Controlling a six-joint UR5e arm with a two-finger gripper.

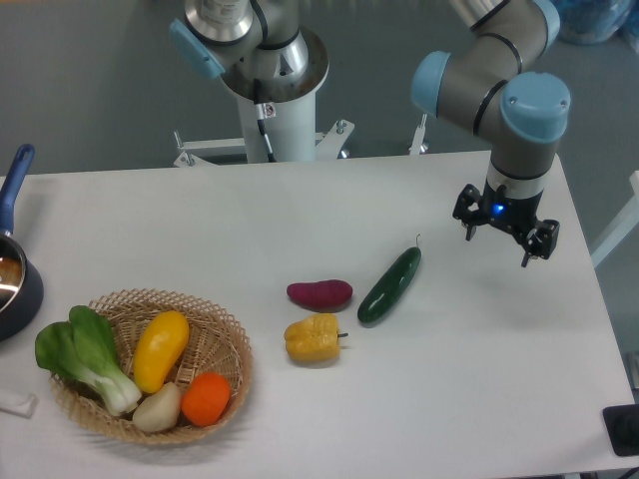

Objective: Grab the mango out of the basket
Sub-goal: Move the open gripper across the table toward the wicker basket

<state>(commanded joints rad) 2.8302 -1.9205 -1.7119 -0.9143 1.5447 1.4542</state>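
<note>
The mango is a smooth yellow oval lying in the middle of the round wicker basket at the front left of the table. In the basket with it are a green bok choy, a round orange fruit and a pale potato-like piece. My gripper hangs above the table at the far right, well away from the basket. Its fingers are spread apart and hold nothing.
A purple sweet potato, a yellow bell pepper and a green cucumber lie mid-table between gripper and basket. A dark pot with a blue handle stands at the left edge. The arm's base is behind the table.
</note>
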